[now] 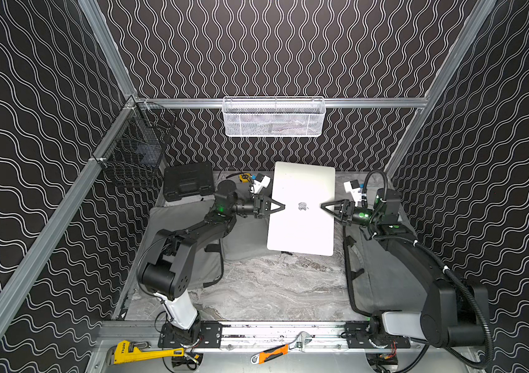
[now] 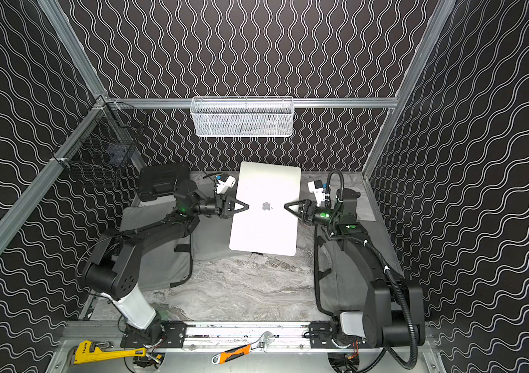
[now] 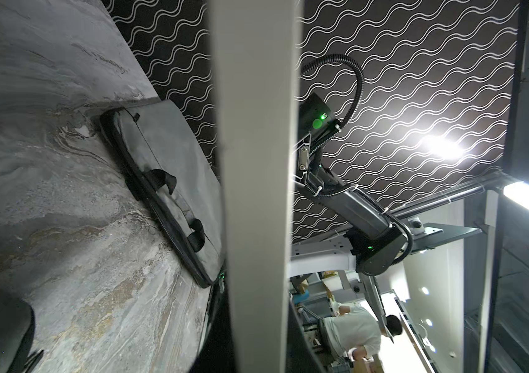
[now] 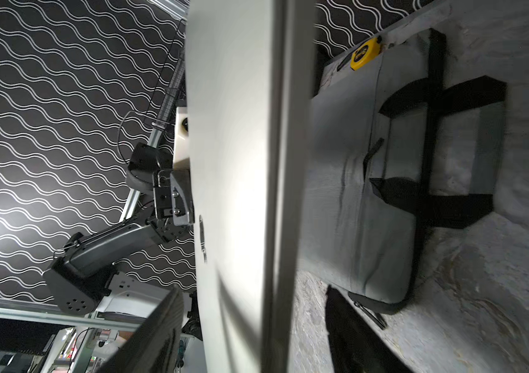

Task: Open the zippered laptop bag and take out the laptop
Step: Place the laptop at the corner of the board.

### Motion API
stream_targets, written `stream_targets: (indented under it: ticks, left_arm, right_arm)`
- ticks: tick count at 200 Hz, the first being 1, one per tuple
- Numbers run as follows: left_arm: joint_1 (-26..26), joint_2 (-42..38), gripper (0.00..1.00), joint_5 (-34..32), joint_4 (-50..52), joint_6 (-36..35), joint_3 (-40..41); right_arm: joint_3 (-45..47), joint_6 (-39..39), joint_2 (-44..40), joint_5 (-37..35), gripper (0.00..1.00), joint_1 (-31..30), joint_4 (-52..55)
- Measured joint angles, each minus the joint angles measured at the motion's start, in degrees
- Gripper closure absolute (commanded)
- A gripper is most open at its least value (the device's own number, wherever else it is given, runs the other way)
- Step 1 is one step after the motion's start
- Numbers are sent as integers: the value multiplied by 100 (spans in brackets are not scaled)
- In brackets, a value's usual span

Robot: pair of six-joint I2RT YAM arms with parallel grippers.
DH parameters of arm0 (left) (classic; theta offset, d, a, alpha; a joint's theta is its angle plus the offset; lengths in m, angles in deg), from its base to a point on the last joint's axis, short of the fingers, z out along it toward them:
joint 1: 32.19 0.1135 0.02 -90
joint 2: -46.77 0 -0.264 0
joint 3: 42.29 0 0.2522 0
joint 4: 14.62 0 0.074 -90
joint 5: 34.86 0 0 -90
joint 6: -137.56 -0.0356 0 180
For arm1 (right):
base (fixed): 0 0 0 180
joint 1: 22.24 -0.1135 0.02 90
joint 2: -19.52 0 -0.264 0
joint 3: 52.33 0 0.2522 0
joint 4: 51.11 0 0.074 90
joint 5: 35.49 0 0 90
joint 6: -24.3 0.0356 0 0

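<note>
A closed silver laptop (image 1: 301,226) (image 2: 266,226) hangs lifted above the table between both arms. My left gripper (image 1: 284,206) (image 2: 248,206) is shut on its left edge; in the left wrist view the laptop (image 3: 256,161) runs straight between the dark fingers of that gripper (image 3: 256,355). My right gripper (image 1: 321,205) (image 2: 285,205) straddles the right edge. In the right wrist view its fingers (image 4: 159,339) stand on either side of the laptop (image 4: 234,161) with small gaps, so it is open. The grey zippered laptop bag (image 1: 188,258) (image 4: 353,193) lies flat under the left arm.
A second grey bag (image 1: 382,274) (image 3: 172,181) lies under the right arm. At the back left are a black case (image 1: 188,182) and a yellow tape measure (image 1: 244,177). A white mesh basket (image 1: 274,118) and a black wire basket (image 1: 137,151) hang on the walls. Two wrenches (image 1: 140,353) lie by the front rail.
</note>
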Motion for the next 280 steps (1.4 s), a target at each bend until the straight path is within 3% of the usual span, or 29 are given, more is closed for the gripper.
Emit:
stream_targets:
  ticks: [27, 55, 71, 87, 115, 137, 165, 230, 280]
  left_arm:
    - [4, 389, 100, 142, -1187, 975, -68]
    - [68, 407, 100, 236, -1543, 1119, -17]
    - [87, 142, 73, 195, -960, 675, 17]
    - [94, -232, 50, -35, 302, -245, -42]
    - [68, -704, 28, -599, 3235, -2374, -691]
    - [103, -922, 25, -1268, 4913, -3698, -1036]
    - [197, -1279, 24, -1821, 5980, -4540, -1010]
    - [459, -2564, 26, -3132, 6999, -5259, -393]
    - [494, -2975, 33, -3272, 7088, -5276, 289]
  right_arm:
    - [474, 636, -35, -39, 79, -332, -1152]
    - [761, 1521, 4, -92, 97, -516, -2415]
    - [896, 1880, 85, -118, 100, -577, -3005]
    - [1045, 2103, 166, -267, 100, -643, -3532]
    - [1211, 2472, 326, -470, 100, -590, -3880]
    - [1322, 2739, 411, -629, 100, -339, -3974]
    - [1390, 2951, 560, -1513, 100, -46, -3672]
    - [1104, 2691, 914, -3239, 100, 350, -2844]
    - [435, 2551, 1827, -4745, 100, 428, -2911]
